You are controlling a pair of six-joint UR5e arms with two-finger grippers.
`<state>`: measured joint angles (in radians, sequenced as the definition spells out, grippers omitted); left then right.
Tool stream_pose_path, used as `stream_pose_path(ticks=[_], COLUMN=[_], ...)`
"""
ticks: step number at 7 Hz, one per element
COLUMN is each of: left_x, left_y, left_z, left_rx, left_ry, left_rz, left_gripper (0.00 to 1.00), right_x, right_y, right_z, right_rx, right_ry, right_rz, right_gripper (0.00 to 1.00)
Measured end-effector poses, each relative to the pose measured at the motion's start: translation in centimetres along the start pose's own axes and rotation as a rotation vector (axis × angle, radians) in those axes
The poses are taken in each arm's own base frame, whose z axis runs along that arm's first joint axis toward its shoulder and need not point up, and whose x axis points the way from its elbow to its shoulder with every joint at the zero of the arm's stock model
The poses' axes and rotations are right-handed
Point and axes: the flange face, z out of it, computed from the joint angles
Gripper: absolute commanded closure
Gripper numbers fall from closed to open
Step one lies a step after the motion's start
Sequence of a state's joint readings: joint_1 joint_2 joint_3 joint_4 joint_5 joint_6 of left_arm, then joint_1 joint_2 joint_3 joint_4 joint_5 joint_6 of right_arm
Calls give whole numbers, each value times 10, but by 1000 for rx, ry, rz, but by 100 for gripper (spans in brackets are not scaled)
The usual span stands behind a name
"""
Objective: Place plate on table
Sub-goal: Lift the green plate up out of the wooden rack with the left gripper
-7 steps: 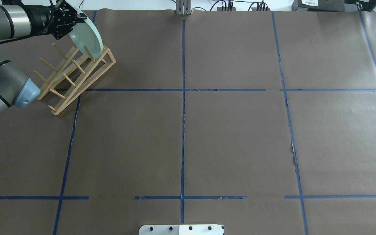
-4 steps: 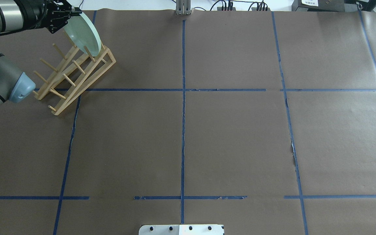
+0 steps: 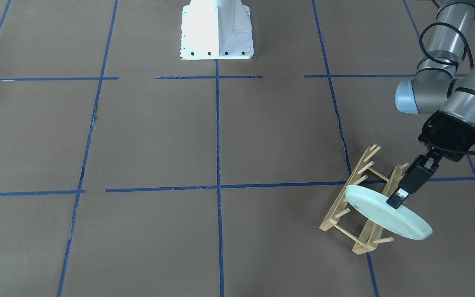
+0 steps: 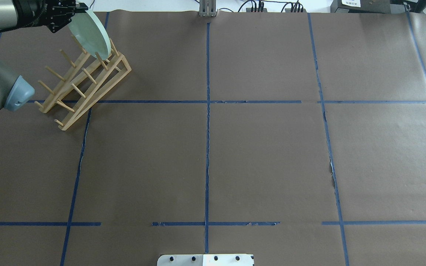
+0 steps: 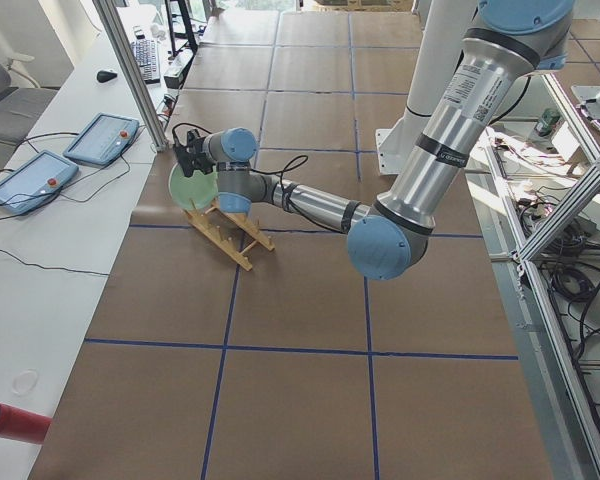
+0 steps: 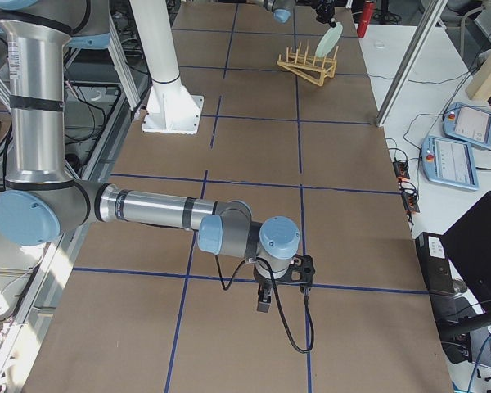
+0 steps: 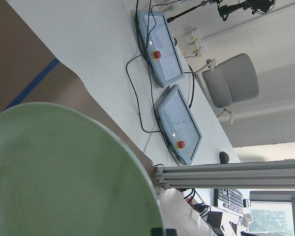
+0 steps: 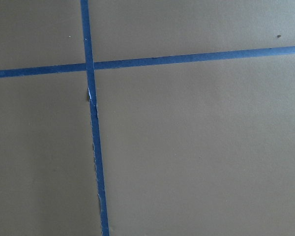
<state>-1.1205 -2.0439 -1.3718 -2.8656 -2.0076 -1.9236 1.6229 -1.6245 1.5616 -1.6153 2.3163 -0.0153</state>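
The pale mint-green plate [image 3: 388, 214] is tilted over the far end of the light wooden peg rack [image 3: 346, 192]. My left gripper [image 3: 398, 198] is shut on the plate's upper rim. In the overhead view the plate [image 4: 89, 35] hangs from the left gripper [image 4: 77, 9] at the table's far left, its lower edge by the rack's [image 4: 78, 90] end pegs; I cannot tell if it touches them. The plate fills the lower left of the left wrist view [image 7: 64, 172]. My right gripper [image 6: 262, 303] shows only in the exterior right view, low over the brown paper; I cannot tell whether it is open.
Brown paper with blue tape lines covers the table [image 4: 264, 155]. The white robot base [image 3: 217, 29] stands at the middle of the near edge. Two control tablets [image 5: 100, 140] lie on the white side table just beyond the rack.
My left gripper has moved up and toward the far left with the plate. The plate's lower edge has risen along the rack's end pegs. The rack has not moved.
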Motion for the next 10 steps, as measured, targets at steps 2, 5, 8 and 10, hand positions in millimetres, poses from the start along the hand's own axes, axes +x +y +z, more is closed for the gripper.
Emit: stream_pose_path(ticks=[2,5,8,10], left_x=[19,55,118,142], left_y=[-23,-25,26,77], left_z=[-31,-69,-105,-114], left_rx=[-26,-71,-95,-132], left_ry=[14,29,-44,-104], left_rz=[-7,-28,76,165], left_gripper=[100,100,100,100], right_x=[0,0,0,0], right_y=[0,0,0,0], right_z=[0,0,0,0], right_rx=[0,0,0,0], right_ry=[0,0,0,0], right_rz=[0,0,0,0], right_gripper=[0,0,0,0])
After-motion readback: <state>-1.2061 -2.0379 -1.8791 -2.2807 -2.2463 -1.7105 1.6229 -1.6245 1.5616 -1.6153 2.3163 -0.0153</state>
